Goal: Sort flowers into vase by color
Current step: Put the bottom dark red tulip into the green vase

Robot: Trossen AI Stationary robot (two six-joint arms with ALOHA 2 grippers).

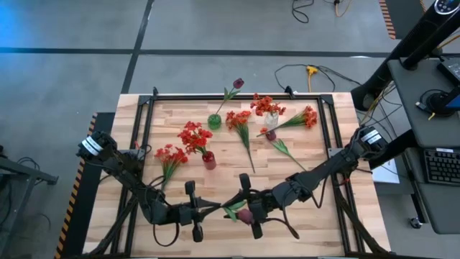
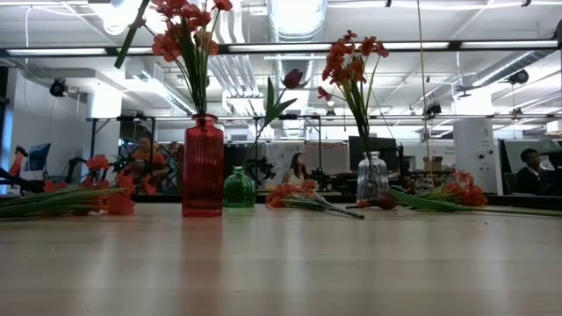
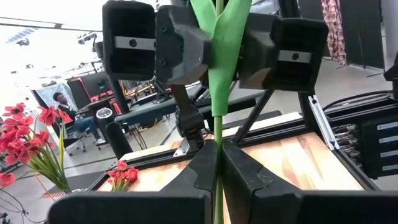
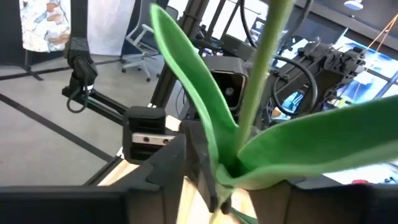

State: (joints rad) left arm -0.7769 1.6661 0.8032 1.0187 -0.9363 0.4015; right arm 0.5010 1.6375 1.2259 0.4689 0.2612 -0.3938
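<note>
A purple flower [image 1: 237, 211] with green leaves hangs between my two grippers over the table's near middle, its dark bud [image 1: 246, 214] beside my right gripper. My left gripper [image 1: 214, 208] is shut on its stem. My right gripper [image 1: 233, 208] faces the left one and is closing around the leaves. A red vase [image 1: 209, 160] holds red flowers [image 1: 192, 135]. A green vase [image 1: 214, 121] holds a purple flower [image 1: 237, 84], and a clear vase [image 1: 271, 116] holds orange-red ones [image 1: 265, 104]. Neither gripper shows in the low view. My left gripper pinches the thin green stem [image 3: 217, 163] between its two fingers, coming level from the table's left. The stem runs on past the fingertips toward my right gripper, clear of the table. My right gripper has the stem where the leaves fan out [image 4: 229, 169] between its two fingers, coming level from the table's right. In the left wrist view its fingers [image 3: 184, 45] lie against the leaves on both sides. The flower is clear of the table.
Loose flowers lie on the table: a red one [image 1: 170, 155] at the left, an orange-red one [image 1: 240, 121] in the middle, another [image 1: 306, 117] at the right, and a purple one [image 1: 274, 138]. A black frame [image 1: 146, 122] borders the wooden top.
</note>
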